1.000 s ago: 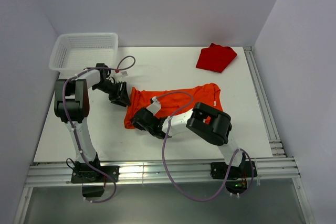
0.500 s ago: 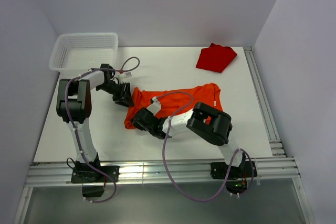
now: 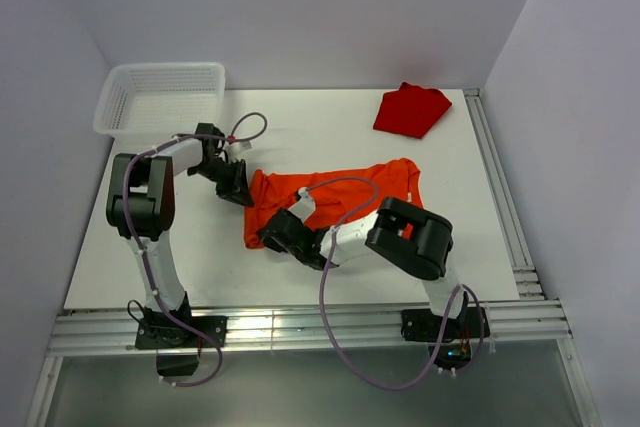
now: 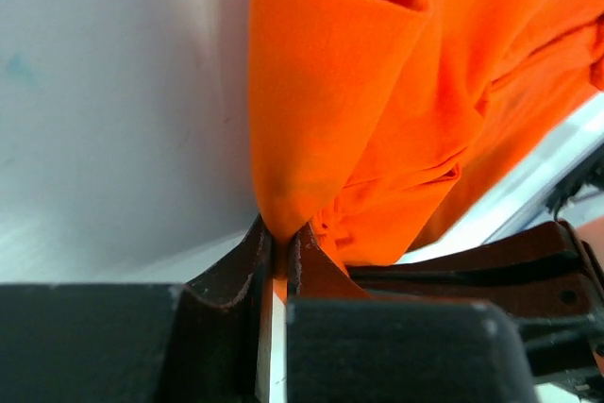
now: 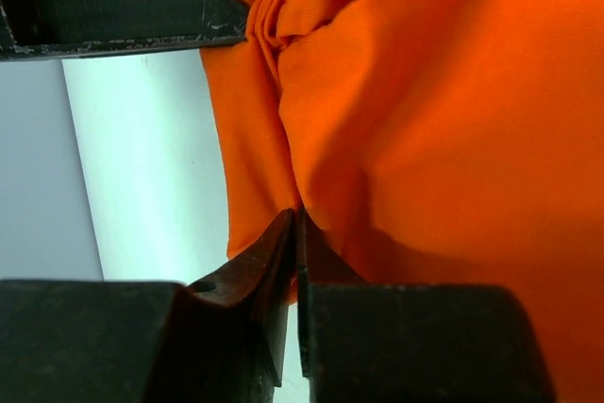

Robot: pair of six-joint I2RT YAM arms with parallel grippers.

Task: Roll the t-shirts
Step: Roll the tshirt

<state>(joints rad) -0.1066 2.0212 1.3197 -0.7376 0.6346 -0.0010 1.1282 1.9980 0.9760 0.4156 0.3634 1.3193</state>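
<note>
As both end effectors (image 4: pixel 280 236) (image 5: pixel 297 222) pinch it, the orange t-shirt (image 3: pixel 345 190) lies bunched.

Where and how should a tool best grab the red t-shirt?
The red t-shirt lies bunched flat on the table, with a broad edge on its near side. Probably pinch that edge from above, coming in from the near side.
</note>
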